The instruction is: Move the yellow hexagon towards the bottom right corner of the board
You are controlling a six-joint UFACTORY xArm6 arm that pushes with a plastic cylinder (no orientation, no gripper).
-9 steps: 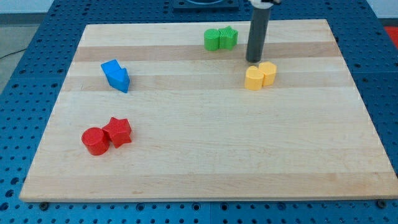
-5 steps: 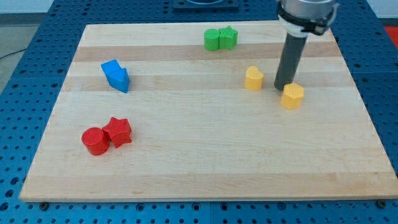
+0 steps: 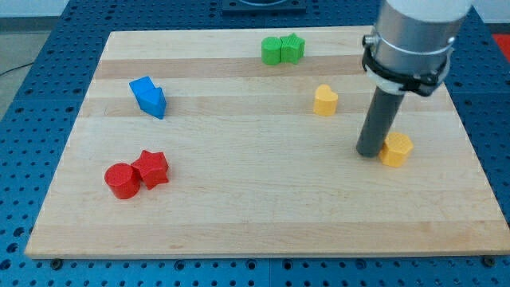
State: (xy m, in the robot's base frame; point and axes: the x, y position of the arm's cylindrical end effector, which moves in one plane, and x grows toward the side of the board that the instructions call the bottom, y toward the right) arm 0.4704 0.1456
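Pale wooden board [image 3: 263,215] filling most of the view, built of lengthwise strips, grain running from 9 to 3 o'clock, one darker strip near 12. Beneath and around it, blue perforated table [image 3: 32,119] with a regular grid of small holes, showing at 9, 3 and 6 o'clock. At 12 o'clock, dark base [image 3: 263,6] cut off by the frame edge. At 10 o'clock, thin cable [image 3: 20,60] crossing the grey floor. Even, soft light; faint shadows only.
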